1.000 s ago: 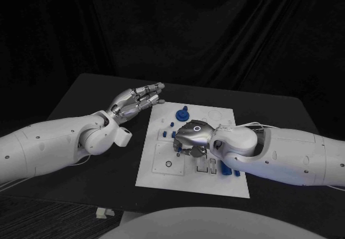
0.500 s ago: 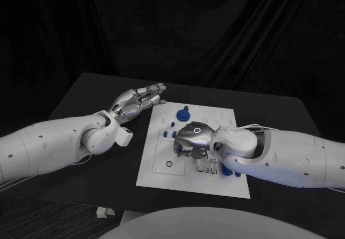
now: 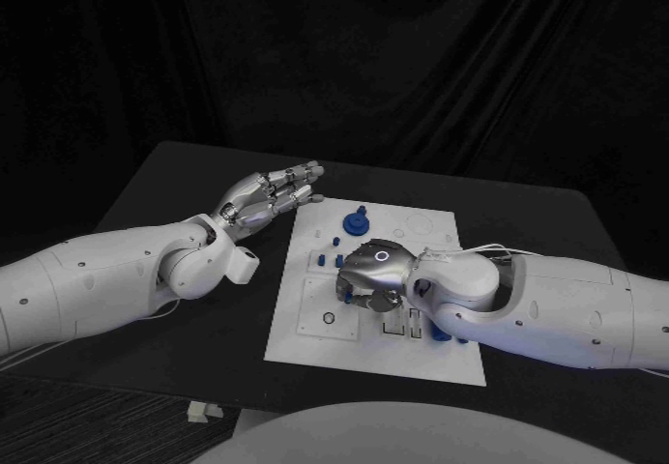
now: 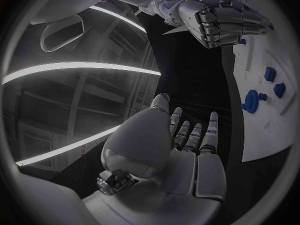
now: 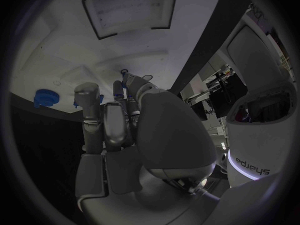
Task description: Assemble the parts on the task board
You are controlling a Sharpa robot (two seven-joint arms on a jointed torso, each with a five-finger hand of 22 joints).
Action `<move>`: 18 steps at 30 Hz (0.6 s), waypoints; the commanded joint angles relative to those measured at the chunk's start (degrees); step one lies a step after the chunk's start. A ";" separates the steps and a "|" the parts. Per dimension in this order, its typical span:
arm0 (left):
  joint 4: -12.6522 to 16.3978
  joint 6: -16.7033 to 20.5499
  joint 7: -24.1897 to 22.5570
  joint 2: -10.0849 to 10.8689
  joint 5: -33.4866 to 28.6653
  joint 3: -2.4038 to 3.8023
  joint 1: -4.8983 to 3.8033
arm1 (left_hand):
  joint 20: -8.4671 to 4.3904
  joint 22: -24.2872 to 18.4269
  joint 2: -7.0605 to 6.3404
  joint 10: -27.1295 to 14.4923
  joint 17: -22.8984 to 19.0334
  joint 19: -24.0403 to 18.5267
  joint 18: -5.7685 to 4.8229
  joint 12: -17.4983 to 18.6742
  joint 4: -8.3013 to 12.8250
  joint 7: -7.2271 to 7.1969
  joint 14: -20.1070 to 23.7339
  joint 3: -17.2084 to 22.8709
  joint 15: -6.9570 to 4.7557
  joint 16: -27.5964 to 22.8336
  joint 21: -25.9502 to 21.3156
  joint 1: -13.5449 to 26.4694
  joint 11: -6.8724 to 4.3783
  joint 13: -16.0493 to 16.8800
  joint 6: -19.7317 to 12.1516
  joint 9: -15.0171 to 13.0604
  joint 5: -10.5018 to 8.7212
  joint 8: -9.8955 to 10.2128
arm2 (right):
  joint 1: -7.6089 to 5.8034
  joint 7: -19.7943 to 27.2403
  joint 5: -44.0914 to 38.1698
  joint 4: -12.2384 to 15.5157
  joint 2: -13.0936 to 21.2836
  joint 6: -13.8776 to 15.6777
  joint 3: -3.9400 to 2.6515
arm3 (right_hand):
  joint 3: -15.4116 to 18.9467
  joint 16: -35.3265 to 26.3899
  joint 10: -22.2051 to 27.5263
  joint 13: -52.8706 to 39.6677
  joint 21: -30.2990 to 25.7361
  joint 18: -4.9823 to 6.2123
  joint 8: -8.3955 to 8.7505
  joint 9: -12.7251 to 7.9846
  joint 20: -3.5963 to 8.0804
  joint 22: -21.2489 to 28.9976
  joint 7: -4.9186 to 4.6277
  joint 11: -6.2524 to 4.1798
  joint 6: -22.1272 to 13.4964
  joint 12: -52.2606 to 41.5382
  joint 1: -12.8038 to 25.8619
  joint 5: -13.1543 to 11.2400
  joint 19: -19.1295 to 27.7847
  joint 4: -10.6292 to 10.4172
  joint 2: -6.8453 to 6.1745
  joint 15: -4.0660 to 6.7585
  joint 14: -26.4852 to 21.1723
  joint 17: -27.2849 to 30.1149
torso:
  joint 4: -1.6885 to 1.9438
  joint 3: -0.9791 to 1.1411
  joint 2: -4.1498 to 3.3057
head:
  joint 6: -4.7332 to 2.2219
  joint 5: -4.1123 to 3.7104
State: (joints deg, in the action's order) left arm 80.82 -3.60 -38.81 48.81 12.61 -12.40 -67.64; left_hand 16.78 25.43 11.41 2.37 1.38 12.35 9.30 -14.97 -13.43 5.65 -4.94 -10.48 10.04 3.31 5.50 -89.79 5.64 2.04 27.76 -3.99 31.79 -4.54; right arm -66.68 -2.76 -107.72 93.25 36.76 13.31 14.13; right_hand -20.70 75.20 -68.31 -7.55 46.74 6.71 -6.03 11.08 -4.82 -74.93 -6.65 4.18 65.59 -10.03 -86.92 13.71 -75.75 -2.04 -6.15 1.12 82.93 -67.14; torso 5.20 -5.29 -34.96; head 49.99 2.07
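Note:
The white task board [image 3: 376,358] lies in the middle of the black table. My right hand [image 3: 374,275] is low over the board's middle, its fingers curled down. In the right wrist view a small blue part [image 5: 127,77] shows at the tips of those fingers [image 5: 100,110], seemingly pinched there. A round blue knob part [image 3: 356,222] stands near the board's far edge, with small blue parts [image 3: 325,259] just in front of it. My left hand [image 3: 265,198] hovers beside the board's far left corner, palm sideways, fingers apart and holding nothing. The left wrist view shows that hand [image 4: 181,150] and the right hand [image 4: 225,17] over the board [image 4: 262,120].
More blue parts [image 3: 441,334] stand near the board's right side, partly hidden by my right arm. A round hole [image 3: 328,318] sits in the board's near left plate. Bare black table lies left of the board and in front of it.
My right hand has shifted slightly toward the board's near edge. The left hand has stayed where it was.

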 commanded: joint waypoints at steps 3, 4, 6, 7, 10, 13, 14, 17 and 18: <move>-0.01 -0.82 -0.75 -0.14 -0.36 0.05 0.11 | -0.06 -0.11 -0.12 -0.10 0.04 0.17 0.03 0.36 0.26 0.11 0.03 0.20 0.26 0.10 0.04 -0.55 -0.27 -0.09 0.13 -0.04 0.41 -0.23 | 0.27 -1.31 -0.63 0.33 0.16 -1.00 0.05 | -0.02 -0.29 -1.62 -0.09 -0.26 0.65 0.19 -0.06 0.11 -5.42 -0.16 -1.08 0.28 -0.24 -0.35 0.43 0.24 0.51 -0.09 0.09 0.05 0.02 | 0.00 0.03 -0.01 | 0.01 0.08; -0.03 -0.83 -0.71 -0.14 -0.36 0.05 0.11 | -0.06 -0.11 -0.12 -0.10 0.04 0.17 0.03 0.36 0.26 0.11 0.03 0.20 0.26 0.10 0.04 -0.55 -0.27 -0.09 0.13 -0.04 0.41 -0.23 | 0.28 -1.34 -0.63 0.34 0.19 -1.03 0.05 | -0.02 -0.36 -1.67 -0.10 -0.31 0.66 0.19 -0.07 0.11 -5.41 -0.16 -1.09 0.32 -0.25 -0.36 0.45 0.27 0.53 -0.10 0.09 0.01 0.12 | 0.00 0.02 -0.01 | 0.01 0.06; -0.05 -0.87 -0.65 -0.15 -0.36 0.05 0.12 | -0.06 -0.11 -0.12 -0.10 0.04 0.17 0.03 0.36 0.26 0.11 0.03 0.20 0.26 0.10 0.04 -0.55 -0.27 -0.09 0.13 -0.04 0.41 -0.23 | 0.29 -1.38 -0.63 0.36 0.24 -1.12 0.05 | -0.02 -0.36 -1.67 -0.10 -0.31 0.66 0.19 -0.07 0.11 -5.41 -0.16 -1.09 0.32 -0.25 -0.36 0.45 0.27 0.53 -0.10 0.09 0.01 0.12 | -0.02 0.02 0.00 | 0.01 0.07; -0.06 -0.89 -0.62 -0.16 -0.36 0.05 0.12 | -0.06 -0.11 -0.12 -0.10 0.04 0.17 0.03 0.36 0.26 0.11 0.03 0.20 0.26 0.10 0.04 -0.55 -0.27 -0.09 0.13 -0.04 0.41 -0.23 | 0.30 -1.41 -0.63 0.36 0.27 -1.20 0.05 | -0.02 -0.37 -1.68 -0.10 -0.31 0.66 0.19 -0.07 0.11 -5.40 -0.16 -1.09 0.32 -0.25 -0.37 0.45 0.27 0.54 -0.10 0.09 0.01 0.13 | -0.03 0.02 0.00 | 0.01 0.07; -0.09 -0.95 -0.57 -0.19 -0.36 0.05 0.13 | -0.06 -0.14 -0.11 -0.15 0.03 0.16 0.02 0.45 0.31 0.14 0.06 0.24 0.29 0.09 0.03 -0.59 -0.28 -0.10 0.13 -0.04 0.42 -0.23 | 0.32 -1.46 -0.63 0.36 0.30 -1.48 0.05 | -0.02 -0.41 -1.72 -0.10 -0.34 0.67 0.19 -0.08 0.12 -5.40 -0.15 -1.10 0.35 -0.25 -0.39 0.47 0.29 0.57 -0.11 0.10 -0.02 0.20 | -0.05 0.01 -0.02 | 0.01 0.06; -0.11 -1.02 -0.52 -0.24 -0.36 0.05 0.14 | -0.05 -0.19 -0.10 -0.20 0.03 0.14 0.00 0.51 0.36 0.16 0.07 0.28 0.33 0.08 0.01 -0.64 -0.28 -0.11 0.10 -0.03 0.46 -0.23 | 0.33 -1.52 -0.63 0.36 0.34 -1.69 0.05 | -0.03 -0.46 -1.77 -0.11 -0.40 0.68 0.20 -0.09 0.12 -5.38 -0.15 -1.11 0.38 -0.25 -0.43 0.49 0.32 0.62 -0.12 0.11 -0.04 0.26 | -0.02 0.00 -0.01 | 0.01 -0.05; -0.11 -1.04 -0.51 -0.25 -0.36 0.05 0.15 | -0.05 -0.20 -0.10 -0.21 0.03 0.14 0.00 0.53 0.37 0.17 0.08 0.29 0.34 0.08 0.01 -0.66 -0.28 -0.12 0.10 -0.03 0.47 -0.23 | 0.34 -1.54 -0.63 0.34 0.36 -1.69 0.05 | -0.03 -0.46 -1.77 -0.11 -0.40 0.68 0.20 -0.09 0.12 -5.38 -0.15 -1.11 0.38 -0.25 -0.43 0.49 0.32 0.62 -0.12 0.11 -0.04 0.26 | -0.02 0.00 -0.01 | 0.01 -0.06; -0.13 -1.07 -0.48 -0.26 -0.36 0.05 0.16 | -0.05 -0.20 -0.10 -0.21 0.03 0.14 0.00 0.53 0.37 0.17 0.08 0.29 0.34 0.08 0.01 -0.66 -0.28 -0.12 0.10 -0.03 0.47 -0.23 | 0.35 -1.59 -0.63 0.22 0.38 -1.63 0.05 | -0.03 -0.46 -1.77 -0.11 -0.40 0.68 0.20 -0.09 0.12 -5.38 -0.15 -1.11 0.38 -0.25 -0.43 0.49 0.32 0.62 -0.12 0.11 -0.04 0.26 | 0.01 0.02 0.00 | 0.01 0.04; -0.13 -1.08 -0.48 -0.26 -0.36 0.05 0.16 | -0.05 -0.20 -0.10 -0.21 0.03 0.14 0.00 0.53 0.37 0.17 0.08 0.29 0.34 0.08 0.01 -0.66 -0.28 -0.12 0.10 -0.03 0.47 -0.23 | 0.35 -1.60 -0.63 0.19 0.38 -1.60 0.05 | -0.03 -0.46 -1.77 -0.11 -0.40 0.68 0.20 -0.09 0.12 -5.38 -0.15 -1.11 0.38 -0.25 -0.43 0.49 0.32 0.62 -0.12 0.11 -0.04 0.26 | 0.01 0.02 0.00 | 0.01 0.06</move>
State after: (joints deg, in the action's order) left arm 80.62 -3.91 -38.67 48.67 12.61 -12.40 -67.58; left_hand 16.78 25.29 11.41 2.36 1.38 12.35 9.30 -14.62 -13.27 5.64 -4.94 -10.31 10.04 3.31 5.50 -89.79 5.64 1.99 27.75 -3.98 32.00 -4.54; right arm -66.51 -3.23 -107.78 93.39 37.06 12.54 14.17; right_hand -20.70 74.99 -68.53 -7.60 46.52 6.71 -6.03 11.07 -4.82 -74.92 -6.65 4.37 65.60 -10.09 -86.84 13.93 -75.75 -1.73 -6.37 1.12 82.93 -66.90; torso 5.17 -5.27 -34.96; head 49.99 2.03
